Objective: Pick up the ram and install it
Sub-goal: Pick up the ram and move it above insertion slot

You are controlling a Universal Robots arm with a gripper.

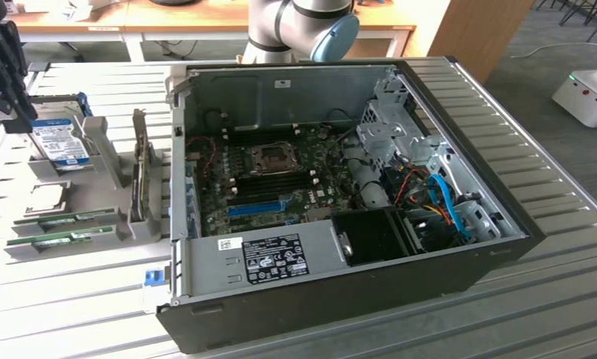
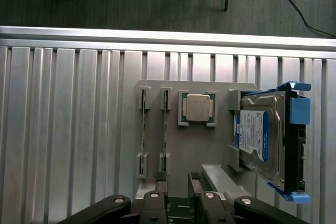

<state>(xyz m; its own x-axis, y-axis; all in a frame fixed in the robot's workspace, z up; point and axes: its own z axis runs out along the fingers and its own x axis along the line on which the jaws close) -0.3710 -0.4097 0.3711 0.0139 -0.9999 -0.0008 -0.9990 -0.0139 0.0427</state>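
Observation:
Two thin green ram sticks stand on edge in slots of a grey holder (image 2: 220,90), one (image 2: 165,129) beside the other (image 2: 143,129). In the exterior view they lie at the holder's near end (image 1: 74,218) (image 1: 51,240). My gripper (image 2: 177,184) hangs above the holder, open, with nothing between its fingers. One fingertip (image 2: 159,178) is roughly in line with the nearer stick. In the exterior view the dark gripper (image 1: 9,112) is at the far left, above the hard drive. The open computer case (image 1: 328,314) shows its motherboard (image 1: 278,168).
The holder also carries a silver CPU (image 2: 198,107) and a hard drive with a blue label (image 2: 260,140) in a blue caddy. A card (image 1: 139,172) stands upright between holder and case. Everything rests on a ribbed metal table (image 1: 538,292).

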